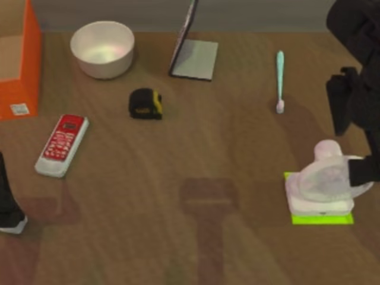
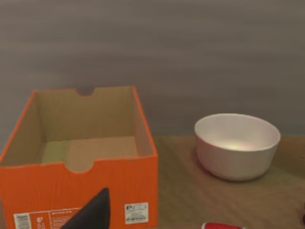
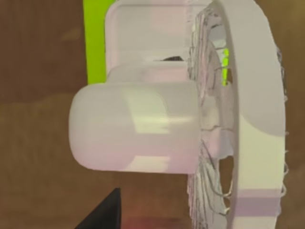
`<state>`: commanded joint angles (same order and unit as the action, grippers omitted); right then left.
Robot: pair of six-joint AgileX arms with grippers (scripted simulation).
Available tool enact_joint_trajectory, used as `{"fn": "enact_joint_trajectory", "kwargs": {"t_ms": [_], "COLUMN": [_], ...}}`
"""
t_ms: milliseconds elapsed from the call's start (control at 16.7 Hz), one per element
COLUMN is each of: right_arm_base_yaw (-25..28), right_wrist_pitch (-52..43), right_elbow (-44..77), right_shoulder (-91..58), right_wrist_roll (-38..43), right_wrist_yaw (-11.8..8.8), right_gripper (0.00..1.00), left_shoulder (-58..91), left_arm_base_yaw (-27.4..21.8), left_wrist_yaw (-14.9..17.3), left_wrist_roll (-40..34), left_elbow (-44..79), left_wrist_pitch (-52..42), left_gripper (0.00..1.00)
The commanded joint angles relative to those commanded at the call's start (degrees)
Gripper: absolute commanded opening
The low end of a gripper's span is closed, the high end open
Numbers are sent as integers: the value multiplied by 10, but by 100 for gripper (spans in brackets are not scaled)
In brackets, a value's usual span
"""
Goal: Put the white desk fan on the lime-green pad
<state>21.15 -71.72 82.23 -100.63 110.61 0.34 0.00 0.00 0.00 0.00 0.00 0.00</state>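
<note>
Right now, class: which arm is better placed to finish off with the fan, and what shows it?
The right. Its tool is at the white desk fan, which sits on the lime-green pad at the table's right. The left arm is parked at the far left edge.

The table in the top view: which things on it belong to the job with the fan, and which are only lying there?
Belong to the job:
- white desk fan, standing on the pad
- lime-green pad
- right pincer, at the fan

Only lying there:
- white bowl
- orange box
- red remote
- black-and-yellow tape measure
- grey stand
- toothbrush
- left arm, parked at the left edge
</note>
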Motion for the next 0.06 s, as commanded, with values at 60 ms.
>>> {"fn": "enact_joint_trajectory", "kwargs": {"t_ms": [60], "right_arm_base_yaw": [0], "right_wrist_pitch": [0], "right_elbow": [0], "right_shoulder": [0], "right_wrist_roll": [0], "right_wrist_yaw": [0], "right_gripper": [100], "left_shoulder": [0], "left_arm_base_yaw": [0], "left_wrist_yaw": [0], "left_wrist_roll": [0], "left_elbow": [0], "left_wrist_pitch": [0], "left_gripper": [100]}}
